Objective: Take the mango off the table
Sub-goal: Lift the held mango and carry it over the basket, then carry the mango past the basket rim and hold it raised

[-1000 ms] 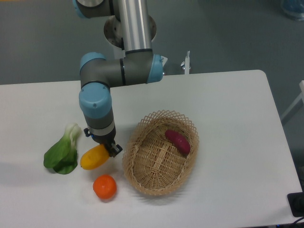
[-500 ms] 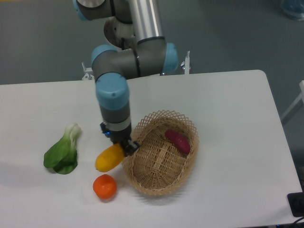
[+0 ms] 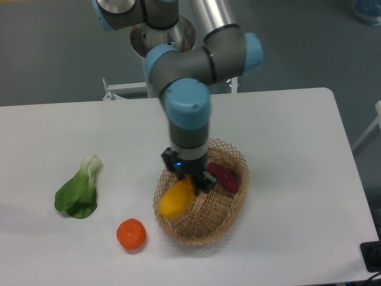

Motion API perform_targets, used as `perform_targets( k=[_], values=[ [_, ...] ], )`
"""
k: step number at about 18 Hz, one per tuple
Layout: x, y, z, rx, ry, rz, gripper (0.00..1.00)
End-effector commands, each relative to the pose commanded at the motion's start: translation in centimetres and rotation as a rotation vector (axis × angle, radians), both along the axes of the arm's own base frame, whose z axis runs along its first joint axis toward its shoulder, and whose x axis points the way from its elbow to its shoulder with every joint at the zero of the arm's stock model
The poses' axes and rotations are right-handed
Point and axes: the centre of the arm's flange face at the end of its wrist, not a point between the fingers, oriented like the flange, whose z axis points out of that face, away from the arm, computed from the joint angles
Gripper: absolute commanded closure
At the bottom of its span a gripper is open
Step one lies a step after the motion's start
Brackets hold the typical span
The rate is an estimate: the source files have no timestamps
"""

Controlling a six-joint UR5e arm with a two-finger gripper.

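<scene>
The mango (image 3: pixel 175 199), smooth and yellow-orange, is held in my gripper (image 3: pixel 191 180), which is shut on its upper right end. It hangs tilted above the left rim of the wicker basket (image 3: pixel 229 219), off the white table (image 3: pixel 286 131). The gripper's fingers are mostly hidden behind the wrist and the fruit.
A purple-red sweet potato (image 3: pixel 223 177) lies in the basket at its right side. A round orange (image 3: pixel 131 234) sits on the table left of the basket. A green leafy vegetable (image 3: pixel 78 189) lies at the far left.
The arm has carried the mango up and to the right, from beside the leafy vegetable on the table to above the basket's left rim. The other things have not moved.
</scene>
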Motion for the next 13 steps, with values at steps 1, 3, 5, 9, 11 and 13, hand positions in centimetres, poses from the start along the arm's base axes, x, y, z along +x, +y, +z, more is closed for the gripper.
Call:
perform_targets(
  k=[1,3,5,9,11,13],
  values=[
    [-1.0,-0.6,0.2,-0.001,0.008,-0.001,0.74],
    [-3.6,-1.5,0.2,-0.005,0.018,-0.009,0.74],
    [-5.7,-2.6,-0.1,-0.014,0.026,-0.039,0.74],
    [-7.7,-3.7,-1.2,-0.049,0.037,-0.07,0.75],
    [-8.6,-3.4,-2.1,-0.063,0.038,-0.067,0.74],
    [-10.1,-4.2,-1.9,-0.063,0.038,-0.057,0.75]
  ],
)
